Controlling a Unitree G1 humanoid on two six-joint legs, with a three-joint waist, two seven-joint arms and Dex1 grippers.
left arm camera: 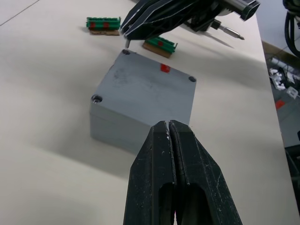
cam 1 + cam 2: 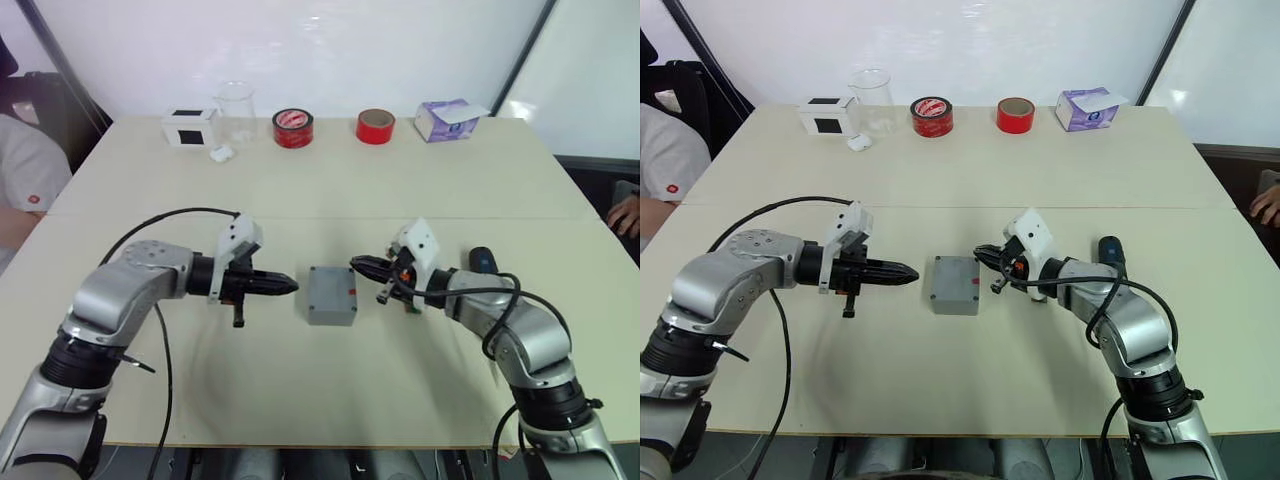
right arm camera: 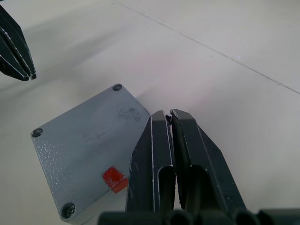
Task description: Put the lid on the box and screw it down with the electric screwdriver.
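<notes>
The grey lid (image 2: 333,288), with a small red mark, lies on top of the grey box (image 1: 117,129) at the middle of the table, corners lined up. My left gripper (image 2: 293,285) is shut and points at the box from its left, a short gap away. From the right, my right gripper (image 2: 355,264) is shut too, its tip close to the lid's edge and holding a small screw. The electric screwdriver (image 2: 483,260) lies on the table behind my right forearm, its metal bit (image 1: 230,32) pointing out.
Two small green terminal blocks (image 1: 160,45) lie by the box on the right. Along the far edge stand a white box with a black face (image 2: 190,128), a clear beaker (image 2: 236,108), two tape rolls (image 2: 293,128) and a purple-white carton (image 2: 447,120). A person's hand (image 2: 625,215) rests at the right edge.
</notes>
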